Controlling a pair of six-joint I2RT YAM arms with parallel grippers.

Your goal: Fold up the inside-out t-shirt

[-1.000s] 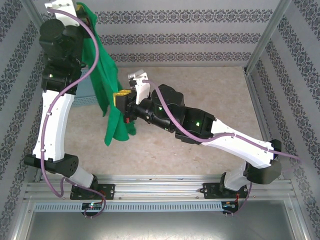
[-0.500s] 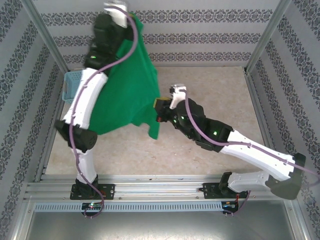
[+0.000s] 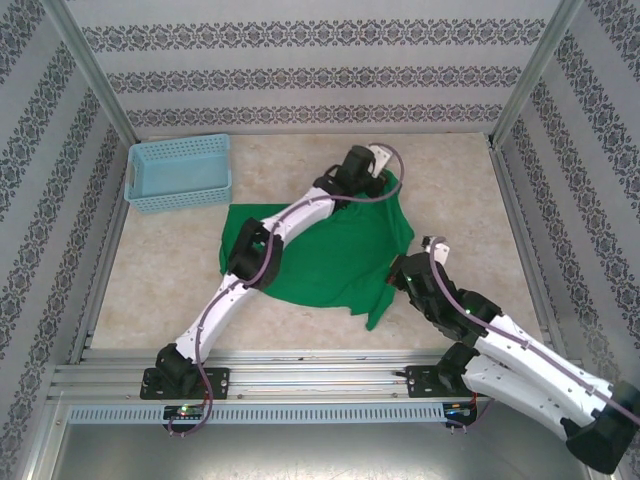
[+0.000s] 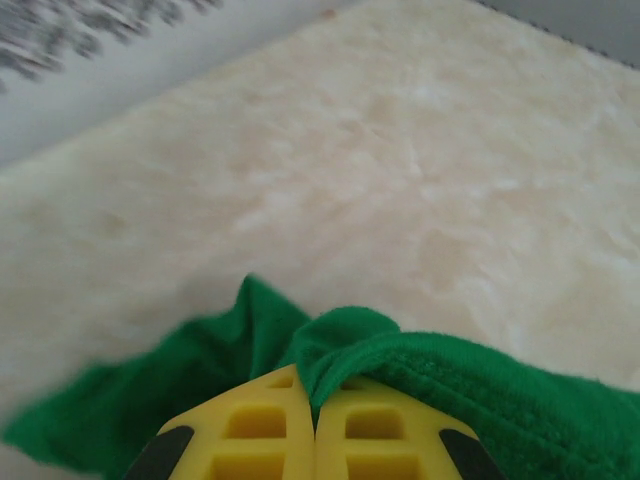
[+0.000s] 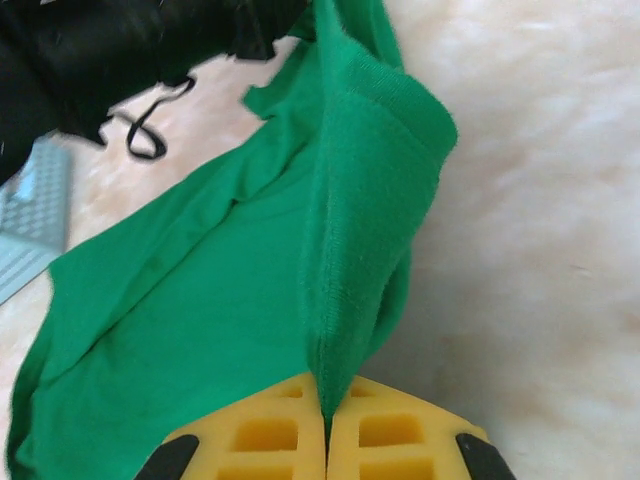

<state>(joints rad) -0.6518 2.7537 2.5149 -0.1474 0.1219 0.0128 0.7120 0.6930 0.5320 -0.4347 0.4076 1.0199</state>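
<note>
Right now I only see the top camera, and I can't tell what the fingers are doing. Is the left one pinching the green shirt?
Observer: Yes. In the left wrist view the left gripper is shut, with an edge of the t-shirt squeezed between its yellow fingers.
Operator: And the other one?
Observer: The right wrist view shows the right gripper shut on a raised ridge of the same cloth, which runs up from its fingertips.

a light blue mesh basket sits at the far left corner of the beige table. patterned walls stand around it.
</note>
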